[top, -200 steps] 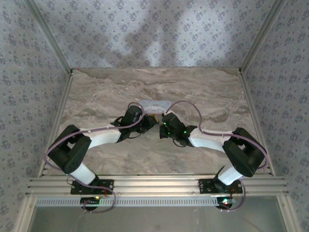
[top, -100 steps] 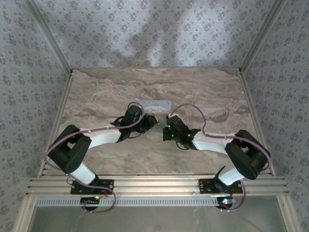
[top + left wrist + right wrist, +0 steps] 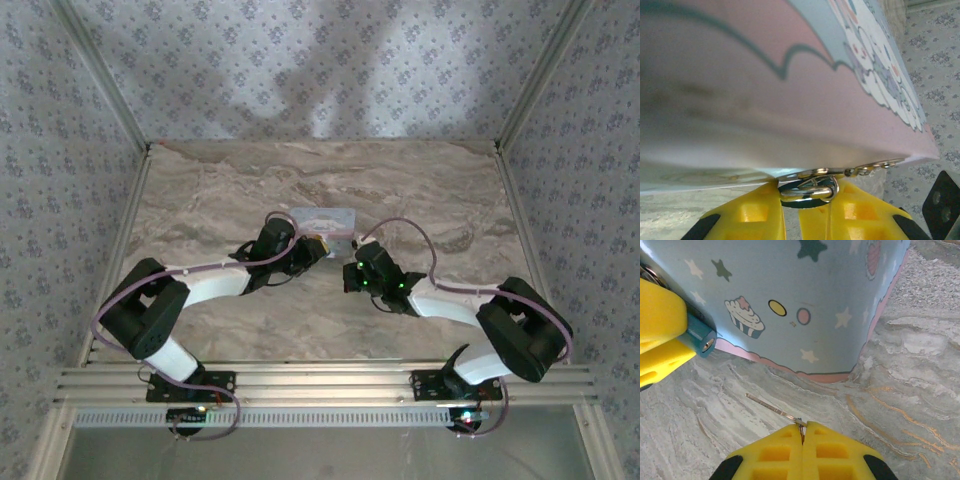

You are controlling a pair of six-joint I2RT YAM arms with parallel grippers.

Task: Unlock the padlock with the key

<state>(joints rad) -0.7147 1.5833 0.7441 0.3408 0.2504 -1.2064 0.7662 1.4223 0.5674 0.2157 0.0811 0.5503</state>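
The left pincer is clenched on the padlock and holds it against the lower edge of the pale blue tin, keyhole end facing outward. The right pincer grips the key over the desk. The key's blade angles toward the padlock, near it but apart.

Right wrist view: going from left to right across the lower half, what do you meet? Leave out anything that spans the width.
The left tool → padlock → key → right tool. The tin spans most of the width, so it is left out.
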